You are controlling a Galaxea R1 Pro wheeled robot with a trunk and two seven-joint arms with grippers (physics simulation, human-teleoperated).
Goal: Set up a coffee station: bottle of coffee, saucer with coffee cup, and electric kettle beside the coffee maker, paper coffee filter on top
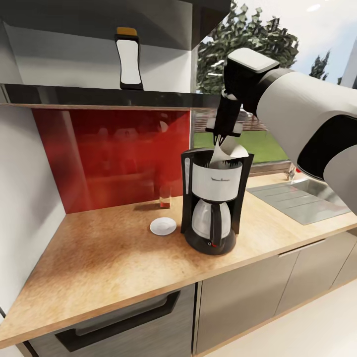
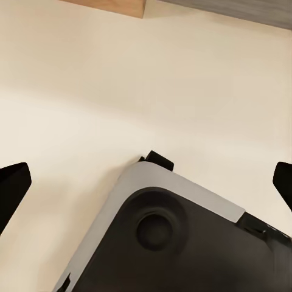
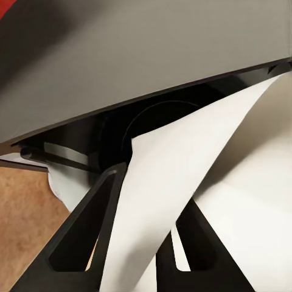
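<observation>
The black coffee maker (image 1: 212, 203) stands on the wooden kitchen countertop (image 1: 99, 263). Just above its open top, my right gripper (image 1: 221, 140) (image 3: 143, 243) is shut on the white paper coffee filter (image 1: 229, 151) (image 3: 176, 176), whose lower edge dips into the machine's dark top (image 3: 115, 131). The white saucer (image 1: 163, 226) lies bare on the counter, left of the machine. On the dark kitchen shelf (image 1: 74, 94) above, the bottle of coffee (image 1: 129, 59) stands upright. My left gripper (image 2: 147, 185) hangs open over the floor and my own base (image 2: 176, 249). The coffee cup and electric kettle are out of view.
A small glass with red liquid (image 1: 165, 197) stands behind the saucer by the red backsplash. The inset steel sink (image 1: 302, 198) lies right of the coffee maker. Grey cabinet fronts (image 1: 238, 297) run below the counter, and a wall closes off the left end.
</observation>
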